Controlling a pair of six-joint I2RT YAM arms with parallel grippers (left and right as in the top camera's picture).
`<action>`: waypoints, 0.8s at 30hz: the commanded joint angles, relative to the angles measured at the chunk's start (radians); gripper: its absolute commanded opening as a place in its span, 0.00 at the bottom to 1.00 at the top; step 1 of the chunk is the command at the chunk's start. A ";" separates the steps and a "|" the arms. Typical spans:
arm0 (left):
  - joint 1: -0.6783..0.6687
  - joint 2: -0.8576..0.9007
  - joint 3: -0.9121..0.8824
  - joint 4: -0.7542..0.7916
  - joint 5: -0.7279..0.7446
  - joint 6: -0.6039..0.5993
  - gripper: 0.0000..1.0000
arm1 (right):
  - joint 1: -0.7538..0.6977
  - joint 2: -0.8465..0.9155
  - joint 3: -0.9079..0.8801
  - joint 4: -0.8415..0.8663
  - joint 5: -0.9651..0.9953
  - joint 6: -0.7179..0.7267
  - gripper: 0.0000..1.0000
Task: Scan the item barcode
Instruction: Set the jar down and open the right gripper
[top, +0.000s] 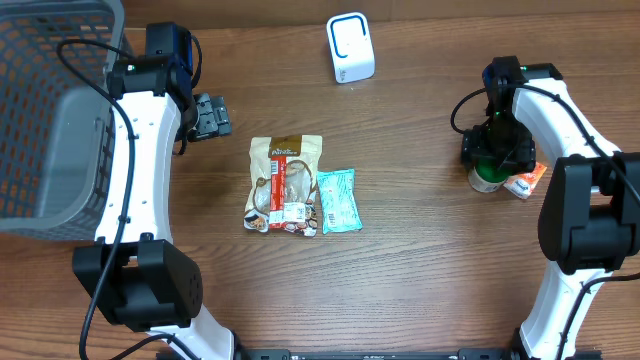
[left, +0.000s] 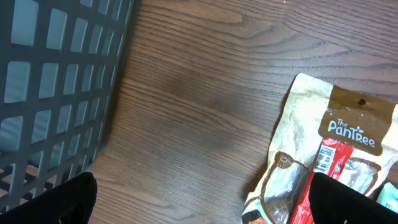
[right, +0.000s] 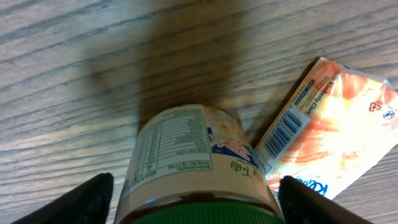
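**Overhead and wrist views, with the white scanner (top: 350, 47) at the far edge of the worktop (top: 420, 260) as reference.**

- **Jar:** You find the green-lidded jar (right: 186, 149) well to the right of the scanner and nearer the robot. Its nutrition label faces the right wrist camera.
- **Right pincer:** The right pincer (right: 194, 199) is over the jar with one finger on each side of it. The jaws are spread and not clamped, and a sliver of wood shows between one finger and the jar wall.
- **Orange packet:** An orange packet (right: 336, 124) lies just beside the jar on the side away from the scanner. Its barcode is turned upward.
- **Centre items:** Nearer the robot than the scanner and slightly left of it lies a tan snack pouch (top: 285, 183). A teal packet (top: 337, 200) touches the pouch's right edge.
- **Left pincer:** The left pincer (top: 212, 115) is left of the scanner. Its jaws are wide apart with bare wood and part of the snack pouch in view between them.
- **Basket:** Farther left of the scanner stands a grey basket (top: 50, 110).
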 joint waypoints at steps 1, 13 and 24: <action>-0.007 -0.002 0.015 0.001 -0.014 0.000 1.00 | -0.006 -0.016 -0.001 0.003 0.007 0.000 0.77; -0.007 -0.002 0.015 0.001 -0.014 0.000 1.00 | -0.010 -0.016 -0.001 -0.089 0.072 0.000 0.72; -0.007 -0.002 0.015 0.001 -0.014 0.000 0.99 | -0.010 -0.016 -0.001 -0.117 0.106 0.000 0.89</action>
